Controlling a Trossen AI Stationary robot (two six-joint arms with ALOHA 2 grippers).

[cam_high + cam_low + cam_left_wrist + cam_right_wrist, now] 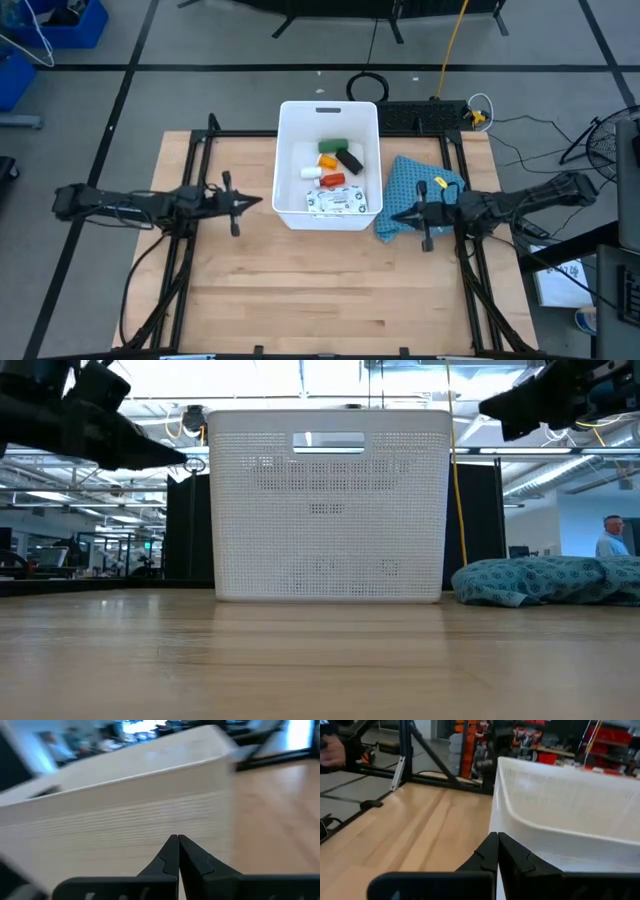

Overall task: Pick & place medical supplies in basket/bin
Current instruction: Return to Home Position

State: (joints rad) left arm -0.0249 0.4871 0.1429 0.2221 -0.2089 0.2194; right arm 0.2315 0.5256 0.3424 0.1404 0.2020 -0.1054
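tabletop (320, 660) wood lies nearest in the low view, the white tub (298, 150) standing on it. inside sit 6 supplies: packet (336, 203), red bottle (333, 180), white bottle, vial (326, 160), black block (349, 160), green block (333, 146). left tool (258, 201), fingers pressed together, points at the tub's left wall; right tool (392, 214), likewise closed, points at its right wall above the blue cloth (420, 195). each retreat, i judge, runs straight outward, away from the tub.

Left gripper (252, 203) hung at nine o'clock, closed, pointing toward three; right gripper (397, 214) hung at three o'clock, closed too, pointing toward nine.
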